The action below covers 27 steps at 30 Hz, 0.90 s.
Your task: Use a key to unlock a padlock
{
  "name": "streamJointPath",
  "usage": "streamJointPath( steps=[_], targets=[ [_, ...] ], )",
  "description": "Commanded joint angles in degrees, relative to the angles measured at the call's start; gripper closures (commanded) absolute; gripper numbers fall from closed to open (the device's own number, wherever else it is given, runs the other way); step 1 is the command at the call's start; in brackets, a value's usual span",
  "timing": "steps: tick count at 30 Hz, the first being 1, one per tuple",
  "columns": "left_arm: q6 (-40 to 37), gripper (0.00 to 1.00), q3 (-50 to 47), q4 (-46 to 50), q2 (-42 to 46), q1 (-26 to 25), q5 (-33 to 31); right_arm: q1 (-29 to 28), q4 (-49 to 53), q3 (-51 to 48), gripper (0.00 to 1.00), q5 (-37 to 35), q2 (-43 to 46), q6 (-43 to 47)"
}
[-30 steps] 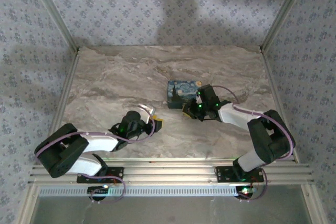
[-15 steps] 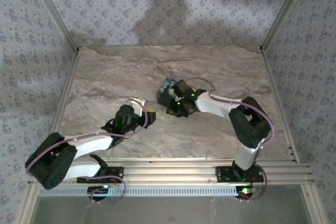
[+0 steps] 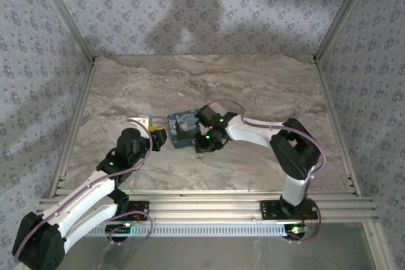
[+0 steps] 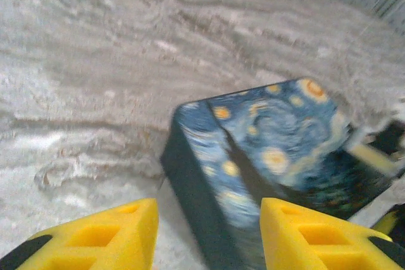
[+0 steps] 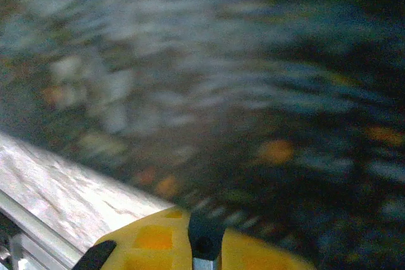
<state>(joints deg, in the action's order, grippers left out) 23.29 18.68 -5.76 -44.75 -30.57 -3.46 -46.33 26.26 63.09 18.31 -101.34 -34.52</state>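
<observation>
Your left gripper [image 4: 207, 219] is half open and empty, just left of the swirl-print box [image 4: 278, 137] on the bench [image 3: 253, 86]. Your right gripper [image 3: 204, 138] is against the box's right end; it is nearly shut. What may be the key [image 5: 204, 235] lies against its yellow finger, long axis toward the box, dark head foremost.

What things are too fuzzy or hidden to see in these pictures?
- Right wrist view: motion blur smears the box into streaks.
- Top view: the right gripper is too small and dark to tell open from shut, or whether it holds anything.
- Left wrist view: the box's right end is blurred, so what touches it is unclear.
</observation>
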Motion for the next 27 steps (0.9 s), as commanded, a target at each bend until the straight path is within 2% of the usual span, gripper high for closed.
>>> streamJointPath(
  steps=[1, 6, 11, 18, 23, 27],
  targets=[
    [0.36, 0.53, 4.76, 4.11, -3.46, 0.45, 4.46, 5.12, -6.91, -6.65, 1.0, 4.31, 6.23, -0.98],
    [-0.58, 0.54, 10.92, 3.3, -12.85, 0.44, 11.2, 10.65, -12.69, -11.22, 1.0, 11.49, 9.74, -1.05],
    [-1.14, 0.55, 15.54, 3.09, -18.18, 0.42, 14.16, 14.81, -19.11, -14.5, 1.0, 14.8, 10.98, -7.71],
    [-0.88, 0.56, 14.95, 2.16, -18.02, 0.43, 14.41, 16.54, -25.27, -16.92, 1.0, 13.68, 10.52, -16.46],
    [-0.31, 0.56, 13.65, 1.37, -17.35, 0.43, 14.81, 16.12, -36.45, -19.46, 1.0, 16.03, 8.05, -22.75],
    [0.0, 0.56, 12.9, 0.93, -16.77, 0.5, 15.15, 15.57, -37.6, -20.14, 1.0, 13.77, 7.77, -24.97]
  ],
)
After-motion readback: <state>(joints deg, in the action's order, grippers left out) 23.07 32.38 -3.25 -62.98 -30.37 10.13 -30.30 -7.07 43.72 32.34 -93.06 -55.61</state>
